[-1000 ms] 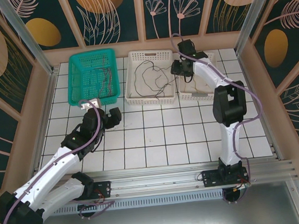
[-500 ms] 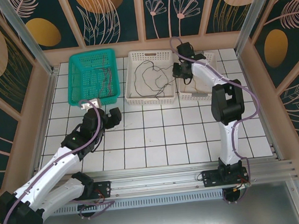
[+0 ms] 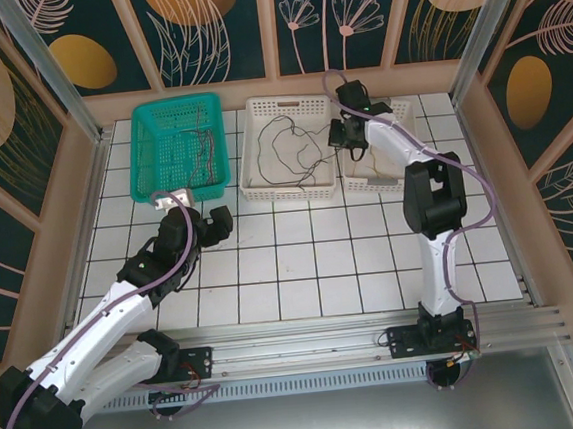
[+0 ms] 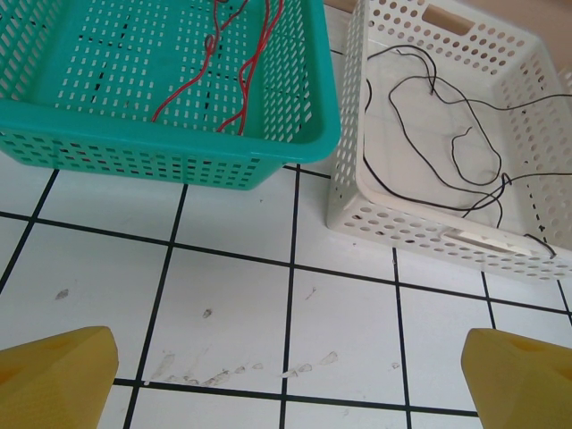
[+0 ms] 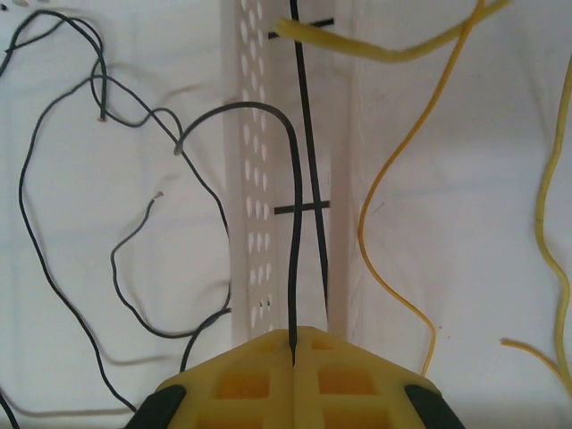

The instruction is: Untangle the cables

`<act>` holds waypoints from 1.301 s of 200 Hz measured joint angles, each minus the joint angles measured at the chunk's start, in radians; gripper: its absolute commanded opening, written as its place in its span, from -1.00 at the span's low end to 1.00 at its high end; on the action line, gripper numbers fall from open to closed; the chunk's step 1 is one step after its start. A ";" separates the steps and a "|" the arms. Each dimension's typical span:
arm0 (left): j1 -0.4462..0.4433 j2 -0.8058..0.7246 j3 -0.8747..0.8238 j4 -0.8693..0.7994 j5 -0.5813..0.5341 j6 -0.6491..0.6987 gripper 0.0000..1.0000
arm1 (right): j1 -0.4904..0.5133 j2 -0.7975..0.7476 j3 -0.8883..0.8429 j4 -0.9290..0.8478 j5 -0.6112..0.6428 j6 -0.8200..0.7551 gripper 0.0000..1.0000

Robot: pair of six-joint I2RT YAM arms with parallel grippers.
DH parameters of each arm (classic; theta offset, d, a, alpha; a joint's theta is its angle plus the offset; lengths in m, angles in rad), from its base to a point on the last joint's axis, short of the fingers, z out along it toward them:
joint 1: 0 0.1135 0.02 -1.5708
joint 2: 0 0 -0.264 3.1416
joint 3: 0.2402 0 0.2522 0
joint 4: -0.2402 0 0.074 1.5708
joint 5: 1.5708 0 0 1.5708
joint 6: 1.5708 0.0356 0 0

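The cables lie sorted in three baskets. Red cables rest in the teal basket, and black cables sprawl in the middle white basket. Yellow cables lie in the right white basket. My right gripper is shut on one black cable, which arches over the wall between the two white baskets. In the top view that gripper hangs over the same wall. My left gripper stands open over bare tiles in front of the teal basket, with nothing between its yellow fingertips.
The three baskets stand in a row at the back of the white tiled table. Wooden walls and metal posts close in the sides. The rail with the arm bases runs along the near edge.
My right gripper has closed on the black cable over the basket wall. The left arm has not moved.
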 measured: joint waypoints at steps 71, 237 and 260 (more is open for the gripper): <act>0.000 0.000 0.000 0.000 0.000 0.001 0.97 | 0.190 0.050 0.193 -0.023 -0.020 -0.030 -1.00; 0.000 -0.002 -0.003 0.000 -0.005 0.001 0.97 | 0.190 -0.125 0.165 -0.097 -0.198 -0.093 0.57; 0.000 -0.002 -0.003 0.000 -0.015 0.001 0.97 | 0.195 -0.193 0.106 -0.071 -0.188 -0.094 0.60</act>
